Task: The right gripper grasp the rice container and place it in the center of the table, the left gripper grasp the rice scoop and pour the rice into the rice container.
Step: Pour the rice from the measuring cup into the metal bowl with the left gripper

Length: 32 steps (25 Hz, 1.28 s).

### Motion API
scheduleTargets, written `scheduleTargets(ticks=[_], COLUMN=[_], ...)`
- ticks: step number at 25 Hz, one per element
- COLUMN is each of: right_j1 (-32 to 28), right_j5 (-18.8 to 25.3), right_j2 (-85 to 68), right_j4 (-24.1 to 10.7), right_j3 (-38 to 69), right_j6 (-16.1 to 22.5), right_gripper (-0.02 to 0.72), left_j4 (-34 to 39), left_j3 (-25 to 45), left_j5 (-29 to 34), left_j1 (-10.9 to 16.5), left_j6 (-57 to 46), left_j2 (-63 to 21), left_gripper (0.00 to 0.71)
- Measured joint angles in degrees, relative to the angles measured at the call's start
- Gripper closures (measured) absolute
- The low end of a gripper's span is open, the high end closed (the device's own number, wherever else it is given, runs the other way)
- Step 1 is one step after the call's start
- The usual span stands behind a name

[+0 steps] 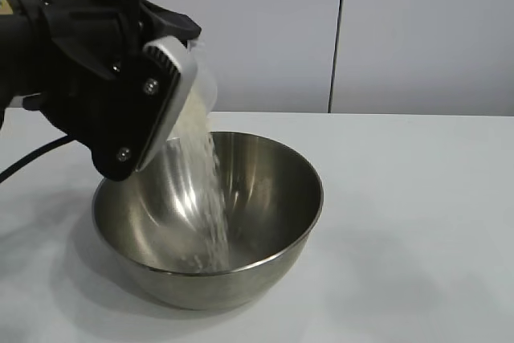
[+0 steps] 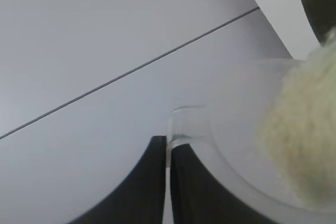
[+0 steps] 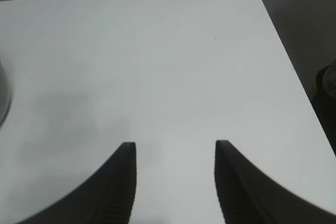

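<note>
The left gripper [image 2: 167, 153] is pinching the scoop [image 2: 231, 145] by its handle, fingers [image 2: 144, 182] closed tight on it, and tipping it above the bowl [image 1: 265, 198]. Rice [image 1: 210, 198] is streaming down into the bowl on the table [image 1: 418, 222]. The right gripper [image 3: 175, 153] is hovering half open over bare table, holding nothing, the bowl well aside.

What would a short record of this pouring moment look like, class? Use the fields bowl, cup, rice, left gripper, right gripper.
bowl: steel bowl upright on the white table
cup: frosted plastic cup tipped over the bowl
rice: rice streaming from the cup into the bowl
left gripper: left gripper shut on the cup's handle, above the bowl's rim
right gripper: right gripper open, empty, over bare table beside the bowl
</note>
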Motion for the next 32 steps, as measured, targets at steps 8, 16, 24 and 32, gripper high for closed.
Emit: scheduleTargets(ticks=[8,16,24,32], right_j1=[0.0,0.0,0.0,0.0], right_j5=[0.0,0.0,0.0,0.0], right_j2=[0.0,0.0,0.0,0.0], right_j4=[0.0,0.0,0.0,0.0], right_j3=[0.0,0.0,0.0,0.0], right_j6=[0.0,0.0,0.0,0.0], right_gripper=[0.386,0.386,0.386,0.386], left_j4=[-5.7,-6.3,-10.6,-24.2], left_j3=[-0.7,-0.7,-0.7,-0.4], left_j5=[-1.5,-1.6,-13.8,-21.2], left_j1=[0.0,0.0,0.0,2.7], left_j6=[13.2,14.4,-17.5,-65.2], left_j2=[0.5,0.5,0.5,-1.0], left_gripper=[0.701,0.701,0.701,0.701])
